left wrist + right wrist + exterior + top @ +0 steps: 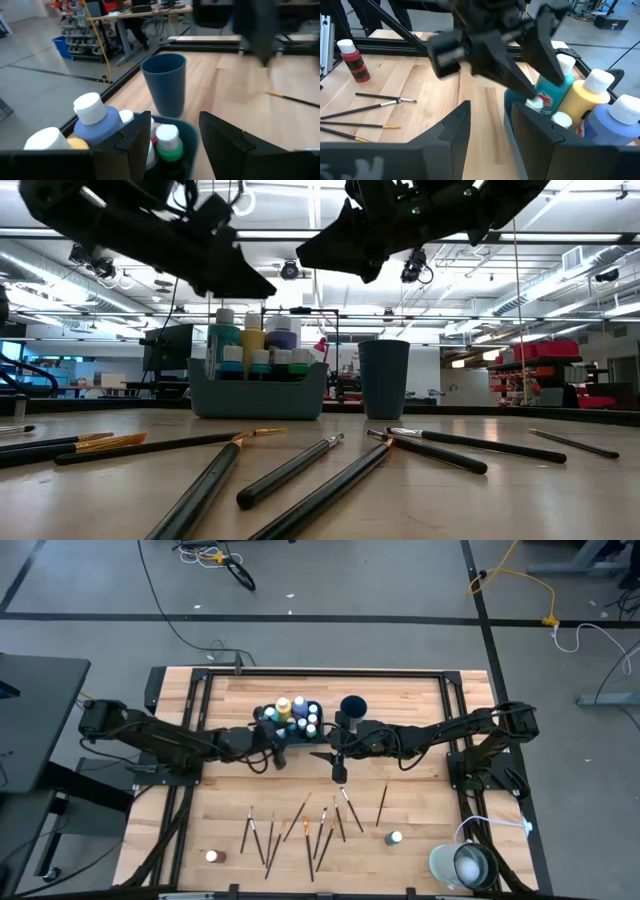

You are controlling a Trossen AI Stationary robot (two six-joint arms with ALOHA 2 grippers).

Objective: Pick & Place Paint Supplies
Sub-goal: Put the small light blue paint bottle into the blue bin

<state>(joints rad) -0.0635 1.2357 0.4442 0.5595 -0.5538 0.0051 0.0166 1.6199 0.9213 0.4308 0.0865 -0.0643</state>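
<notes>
The teal tray [255, 395] stands at the table's middle far side, holding several white-capped paint bottles [291, 712]. The dark blue cup [352, 706] stands just right of it. Several thin paintbrushes [300, 825] lie flat, scattered over the near half of the table. A red-brown bottle [212, 856] and a green bottle [395, 838] stand near the near edge. My left gripper [175, 145] is open and hovers over the tray's near edge, above a green bottle [167, 142]. My right gripper [490, 135] is open and empty, in the air near the tray's right end.
A white lamp-like object [465, 865] sits at the near right corner. Black frame rails [320, 671] run along the table's edges. The two grippers are close together near the tray and cup. Bare wood lies between the tray and the brushes [300, 470].
</notes>
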